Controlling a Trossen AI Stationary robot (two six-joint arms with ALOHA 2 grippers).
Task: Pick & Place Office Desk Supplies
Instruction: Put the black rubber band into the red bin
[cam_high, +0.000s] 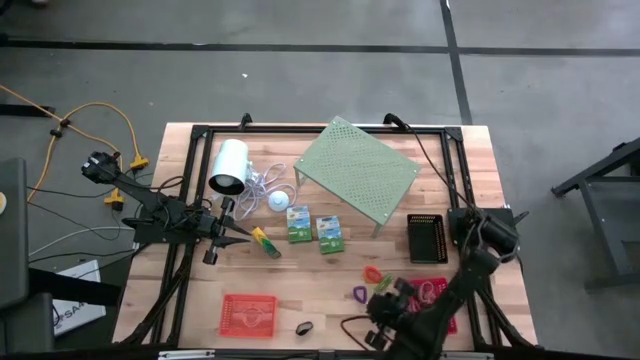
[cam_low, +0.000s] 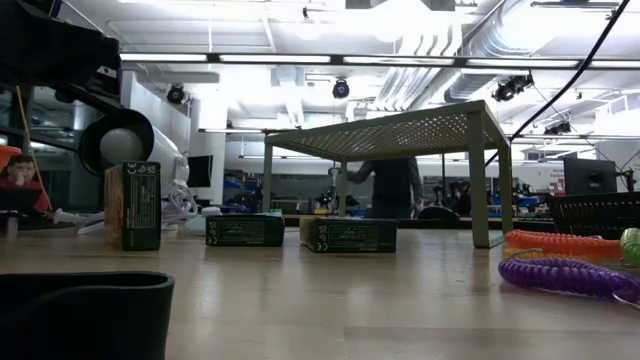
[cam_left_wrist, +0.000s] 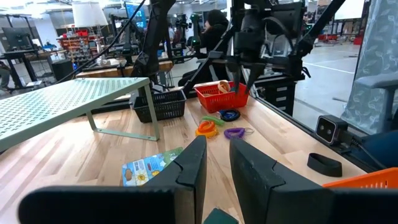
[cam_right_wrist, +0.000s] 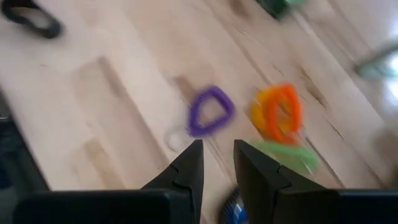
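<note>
Left gripper (cam_high: 240, 238): left of centre in the high view, hanging just beside a box standing on its edge. Its fingers (cam_left_wrist: 189, 171) stand a narrow gap apart and pinch nothing.

Right gripper (cam_high: 385, 300): lower right of the high view, above the coils. Its fingers (cam_right_wrist: 186, 168) are slightly parted with nothing between them; the purple coil (cam_right_wrist: 210, 111) lies on the table just ahead of the tips.

Supplies on the table (cam_high: 330, 275):
- Two boxes (cam_high: 298, 225), (cam_high: 330, 232) lie side by side at centre, below the shelf (cam_high: 358, 170).
- Orange coil (cam_high: 372, 273) and purple coil lie near each other, right of centre; a green coil (cam_right_wrist: 286, 155) lies beside the orange one.
- Red basket (cam_high: 248, 313) sits at lower left, with a dark loop (cam_high: 304, 327) to its right.
- Black basket (cam_high: 426, 238) sits at right; the pink basket (cam_high: 432, 296) lies below it, partly hidden by the right arm.
- White cylinder (cam_high: 229, 168) lies at upper left.
</note>
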